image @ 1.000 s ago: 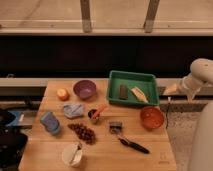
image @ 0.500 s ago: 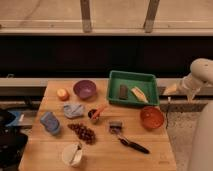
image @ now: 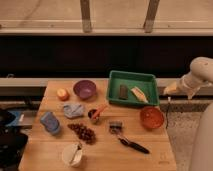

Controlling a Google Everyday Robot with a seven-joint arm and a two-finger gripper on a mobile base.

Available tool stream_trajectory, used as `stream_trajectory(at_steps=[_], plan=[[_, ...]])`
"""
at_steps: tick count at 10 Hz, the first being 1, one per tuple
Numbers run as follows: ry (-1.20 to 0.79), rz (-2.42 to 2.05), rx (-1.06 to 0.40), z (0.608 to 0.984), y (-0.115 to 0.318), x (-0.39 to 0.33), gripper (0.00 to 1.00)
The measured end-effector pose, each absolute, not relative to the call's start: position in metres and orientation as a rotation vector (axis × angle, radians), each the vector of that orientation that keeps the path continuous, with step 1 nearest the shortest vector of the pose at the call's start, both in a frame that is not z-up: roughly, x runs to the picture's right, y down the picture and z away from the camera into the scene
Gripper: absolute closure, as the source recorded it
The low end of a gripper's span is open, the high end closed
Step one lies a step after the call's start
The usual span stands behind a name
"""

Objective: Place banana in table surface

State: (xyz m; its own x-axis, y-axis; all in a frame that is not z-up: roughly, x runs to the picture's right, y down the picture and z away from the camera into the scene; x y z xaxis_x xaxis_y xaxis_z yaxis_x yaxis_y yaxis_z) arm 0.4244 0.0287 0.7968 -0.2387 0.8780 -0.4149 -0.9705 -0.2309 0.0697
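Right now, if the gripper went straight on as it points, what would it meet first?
The gripper, right of the table, points down. Probably the floor beside the table first; depth is unclear.

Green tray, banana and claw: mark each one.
green tray (image: 132,74), camera view, on its far rim.
banana (image: 140,94), camera view, on the middle of the fruit, inside the green tray.
claw (image: 171,89), camera view, on its tip, right of the green tray.
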Motion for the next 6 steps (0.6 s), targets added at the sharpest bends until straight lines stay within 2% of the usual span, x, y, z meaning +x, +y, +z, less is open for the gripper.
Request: stream_trajectory(at_steps=[6], plan=[[0.273,1.5,-0.361,0.822,-0.013,0.315,0.2]])
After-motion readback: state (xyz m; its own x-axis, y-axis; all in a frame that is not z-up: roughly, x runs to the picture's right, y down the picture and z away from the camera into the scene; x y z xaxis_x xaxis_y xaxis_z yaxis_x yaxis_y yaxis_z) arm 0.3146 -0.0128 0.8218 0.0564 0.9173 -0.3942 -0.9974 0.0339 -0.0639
